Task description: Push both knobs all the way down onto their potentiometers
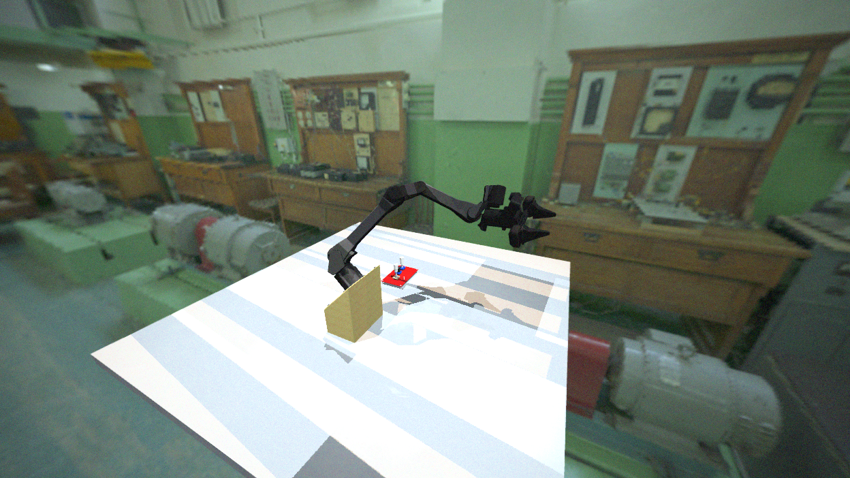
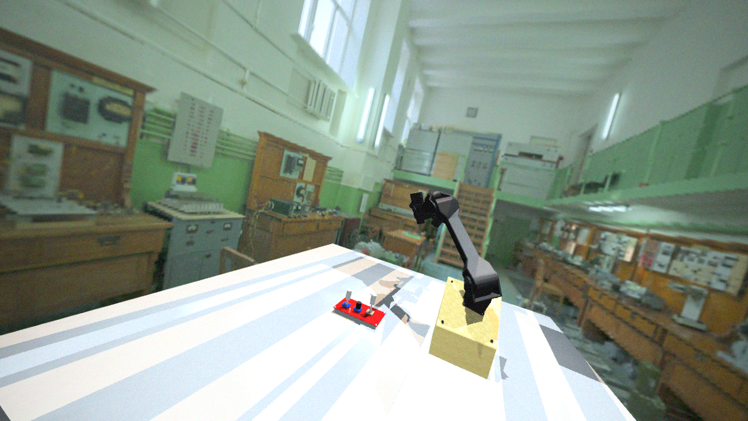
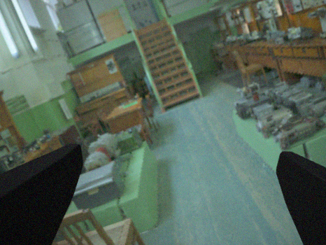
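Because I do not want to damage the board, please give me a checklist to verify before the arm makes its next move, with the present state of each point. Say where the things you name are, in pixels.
1. Gripper (image 1: 551, 223) (image 3: 180, 158) open: ok, the fingers stand wide apart.
2. Nothing between the fingers: ok.
3. Gripper away from the board (image 1: 409, 275) (image 2: 377, 321): ok, it is raised well off it.
4. Board in the wrist view, for aiming: not ok, only the room shows there.
5. Both loose knobs pushed fully down: cannot tell, too small to judge.
6. Potentiometers firm on the board: cannot tell, too small to judge.
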Robot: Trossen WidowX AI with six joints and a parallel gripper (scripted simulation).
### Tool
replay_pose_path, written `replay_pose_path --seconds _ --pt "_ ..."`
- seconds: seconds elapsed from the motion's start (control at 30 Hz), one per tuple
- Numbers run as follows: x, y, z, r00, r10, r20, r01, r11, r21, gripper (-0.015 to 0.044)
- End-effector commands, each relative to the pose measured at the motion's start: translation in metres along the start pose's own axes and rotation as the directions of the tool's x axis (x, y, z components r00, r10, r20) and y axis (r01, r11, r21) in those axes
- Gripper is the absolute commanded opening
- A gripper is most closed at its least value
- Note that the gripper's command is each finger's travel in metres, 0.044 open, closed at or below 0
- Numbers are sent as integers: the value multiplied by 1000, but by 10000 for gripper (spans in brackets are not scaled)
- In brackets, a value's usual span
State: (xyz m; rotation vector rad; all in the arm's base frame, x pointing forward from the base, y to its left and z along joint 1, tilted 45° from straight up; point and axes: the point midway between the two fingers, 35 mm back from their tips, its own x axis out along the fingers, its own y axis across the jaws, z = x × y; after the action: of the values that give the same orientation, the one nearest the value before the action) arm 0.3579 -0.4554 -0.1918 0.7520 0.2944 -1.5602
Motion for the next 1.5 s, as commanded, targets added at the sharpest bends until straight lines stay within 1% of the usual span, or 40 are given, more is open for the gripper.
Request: replay_pose_path --seconds 0.0,0.23,0.47,0.73,0.97,1.23,1.47 --pt "-1 1 -1 1000 1 -3 -1 1000 -5 374" --pt "-29 22 -21 991 50 -127 -72 982 -174 190" --pt "-65 41 -45 960 87 -267 -178 923 -342 6" --pt "-112 55 -72 899 105 -425 -326 808 -491 0" --pt "-157 60 -94 825 99 -556 -467 673 -574 0" --pt "-214 58 -117 719 68 -691 -627 492 -604 0" --pt "-267 49 -134 609 20 -793 -755 321 -572 0"
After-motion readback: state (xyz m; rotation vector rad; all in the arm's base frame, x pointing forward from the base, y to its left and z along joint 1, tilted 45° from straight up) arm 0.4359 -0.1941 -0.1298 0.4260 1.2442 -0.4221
